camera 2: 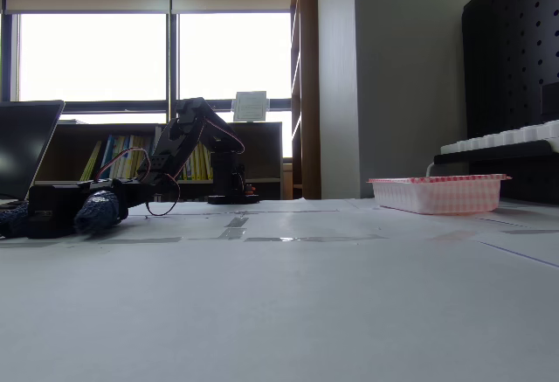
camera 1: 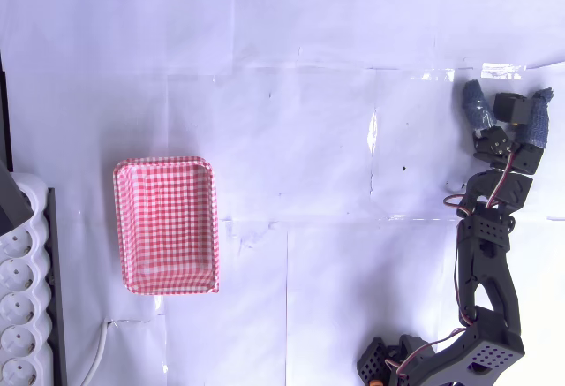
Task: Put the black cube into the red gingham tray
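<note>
The black cube (camera 1: 510, 108) rests on the white table at the far right of the overhead view. My gripper (camera 1: 508, 101) straddles it, one blue-wrapped finger on each side. In the fixed view the cube (camera 2: 54, 210) lies low at the left between the same blue fingers (camera 2: 98, 211), with the gripper (camera 2: 54, 216) down at table height. The red gingham tray (camera 1: 166, 225) lies far to the left in the overhead view with nothing in it. In the fixed view the tray (camera 2: 437, 193) is at the right.
A white power strip (camera 1: 19, 298) on a dark stand runs along the left edge beside the gingham tray, with a white cable (camera 1: 99, 355) near it. My arm's base (camera 1: 441, 364) stands at the bottom right. A laptop (camera 2: 22, 150) stands at the left.
</note>
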Robot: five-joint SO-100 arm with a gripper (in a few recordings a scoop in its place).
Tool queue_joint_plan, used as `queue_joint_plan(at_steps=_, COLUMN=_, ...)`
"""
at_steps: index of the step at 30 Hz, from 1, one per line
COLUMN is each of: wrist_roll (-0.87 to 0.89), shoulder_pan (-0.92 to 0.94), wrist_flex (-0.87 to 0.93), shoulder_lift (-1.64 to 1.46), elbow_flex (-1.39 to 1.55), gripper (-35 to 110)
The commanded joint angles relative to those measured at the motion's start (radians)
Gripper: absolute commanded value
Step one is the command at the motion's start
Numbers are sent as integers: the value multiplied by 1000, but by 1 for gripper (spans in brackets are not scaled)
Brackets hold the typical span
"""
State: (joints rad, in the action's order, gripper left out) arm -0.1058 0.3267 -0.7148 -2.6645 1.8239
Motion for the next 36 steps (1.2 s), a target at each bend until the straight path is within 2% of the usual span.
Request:
queue_joint_plan(at_steps=1, wrist_roll=-29, shoulder_pan=-15, wrist_flex=0, shoulder_lift=15, elbow_flex=20, gripper=34)
queue_joint_plan(at_steps=6, wrist_roll=-55, shoulder_pan=-23, wrist_flex=-3, shoulder_lift=23, elbow_flex=18, gripper=32)
queue_joint_plan(at_steps=16, wrist_roll=-66, shoulder_pan=-31, wrist_flex=0, shoulder_lift=37, elbow_flex=17, gripper=16)
queue_joint_plan(at_steps=21, wrist_roll=-49, shoulder_pan=-31, wrist_flex=38, shoulder_lift=51, elbow_flex=18, gripper=0)
queue_joint_plan(at_steps=31, wrist_roll=127, shoulder_pan=-20, wrist_flex=397, shoulder_lift=259, elbow_flex=-106, gripper=0)
queue_joint_plan(at_steps=36, wrist_roll=77, shoulder_pan=-49, wrist_flex=703, shoulder_lift=492, elbow_flex=-160, gripper=0)
